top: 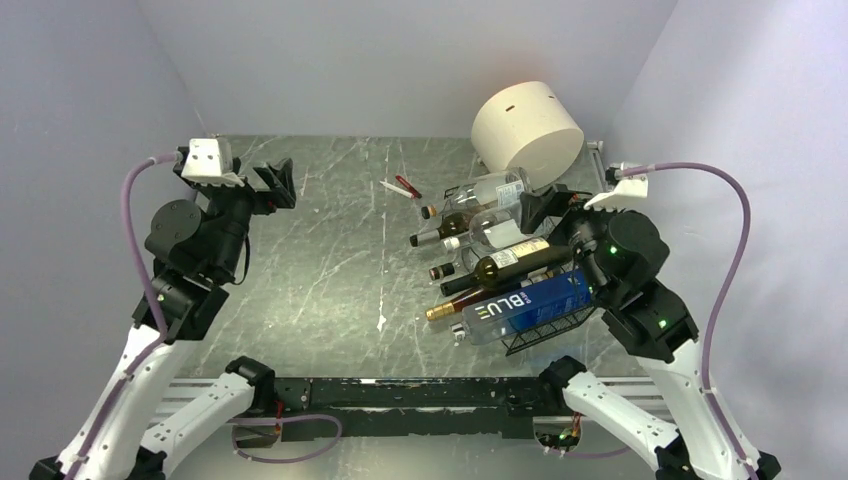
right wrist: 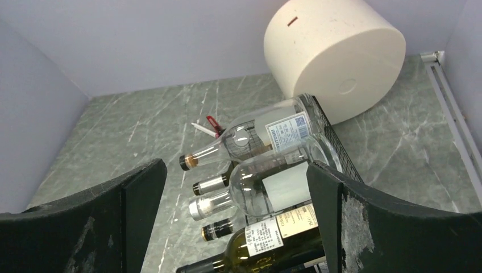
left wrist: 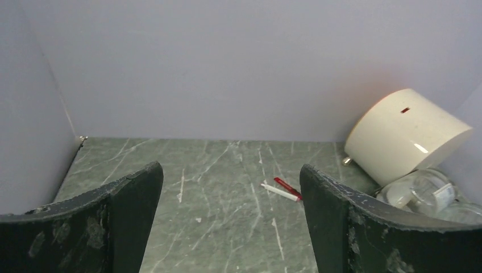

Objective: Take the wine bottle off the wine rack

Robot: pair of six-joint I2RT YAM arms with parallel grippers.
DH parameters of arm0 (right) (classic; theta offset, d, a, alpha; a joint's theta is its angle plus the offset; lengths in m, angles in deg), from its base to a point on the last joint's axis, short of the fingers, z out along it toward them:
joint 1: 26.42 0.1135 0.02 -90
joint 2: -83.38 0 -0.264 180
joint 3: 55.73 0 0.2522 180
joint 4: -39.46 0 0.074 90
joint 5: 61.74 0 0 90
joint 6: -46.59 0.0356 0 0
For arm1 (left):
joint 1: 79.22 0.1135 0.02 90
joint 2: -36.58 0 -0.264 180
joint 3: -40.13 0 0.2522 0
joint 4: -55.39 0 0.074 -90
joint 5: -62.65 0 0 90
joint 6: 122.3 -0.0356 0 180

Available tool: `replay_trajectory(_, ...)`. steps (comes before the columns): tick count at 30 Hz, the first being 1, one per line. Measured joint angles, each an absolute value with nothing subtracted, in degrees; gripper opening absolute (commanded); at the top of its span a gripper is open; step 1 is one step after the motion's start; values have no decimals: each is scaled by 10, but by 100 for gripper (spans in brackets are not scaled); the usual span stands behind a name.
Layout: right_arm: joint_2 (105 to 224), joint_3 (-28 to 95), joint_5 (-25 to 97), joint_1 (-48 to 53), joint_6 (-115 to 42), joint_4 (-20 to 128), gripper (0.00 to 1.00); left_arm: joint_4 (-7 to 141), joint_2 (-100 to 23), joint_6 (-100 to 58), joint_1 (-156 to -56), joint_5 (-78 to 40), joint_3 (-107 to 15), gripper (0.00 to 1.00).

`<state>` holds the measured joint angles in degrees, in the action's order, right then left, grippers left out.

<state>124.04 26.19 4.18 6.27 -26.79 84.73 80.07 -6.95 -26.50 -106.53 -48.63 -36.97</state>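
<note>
The black wire-mesh wine rack point(top: 545, 338) sits at the right of the grey marbled surface point(top: 330, 260), piled with bottles whose necks point left. The right hand point(right wrist: 236, 173) hovers over the pile, jaws wide and empty. The left hand point(top: 272, 183) hangs wide open at the far left. This looks like the approach. The next move is to lower around the dark green glass wine bottle point(right wrist: 267, 239) without nudging the clear glass bottles point(right wrist: 273, 182) beside it.
</note>
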Motion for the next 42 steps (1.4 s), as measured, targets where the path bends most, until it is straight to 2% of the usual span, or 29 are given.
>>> replay_trajectory(9,1286,249,4,50,-236,848,100,748,-92,-238,-943,-365,-306,94)
replay_trajectory(17,1306,237,-17,42,-223,856,100,711,-117,-214,-894,-281,-280,94)
replay_trajectory(26,1292,195,-5,38,-251,858,100,681,-162,-203,-888,-201,-279,94)
replay_trajectory(32,1298,185,55,36,-301,858,100,682,-220,-193,-901,-142,-286,94)
replay_trajectory(42,1419,222,163,36,-385,864,100,709,-275,-196,-957,-106,-317,94)
